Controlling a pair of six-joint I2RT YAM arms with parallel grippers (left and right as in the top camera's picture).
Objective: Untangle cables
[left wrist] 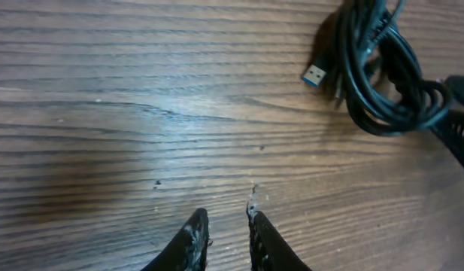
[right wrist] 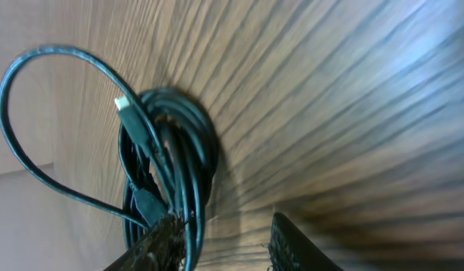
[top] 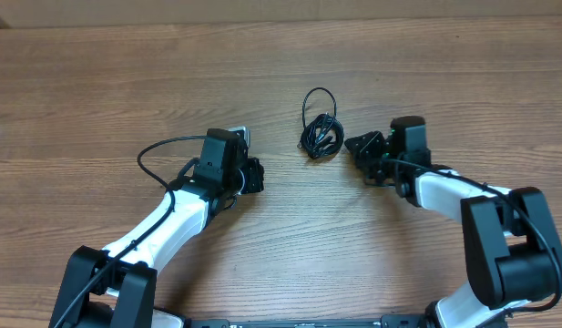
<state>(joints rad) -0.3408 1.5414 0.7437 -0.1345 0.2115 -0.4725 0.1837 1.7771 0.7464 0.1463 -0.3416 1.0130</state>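
Note:
The cables (top: 321, 133) lie as a small black knotted bundle in the middle of the table, with one loose loop (top: 317, 95) reaching toward the far side. In the left wrist view the bundle (left wrist: 389, 75) sits at the top right, and a blue-tipped plug (left wrist: 316, 74) sticks out of it. My left gripper (top: 255, 175) hovers left of the bundle and apart from it; it (left wrist: 225, 220) stands narrowly open over bare wood. My right gripper (top: 362, 157) is at the bundle's right edge. It (right wrist: 220, 229) is open, with one finger (right wrist: 160, 237) against the outer strands (right wrist: 171, 150).
The wooden table (top: 126, 82) stretches around the bundle on all sides. The thicker black cable of the left arm (top: 158, 150) arcs above the table beside that arm. A dark fingertip of the right gripper (left wrist: 457, 128) shows at the right edge of the left wrist view.

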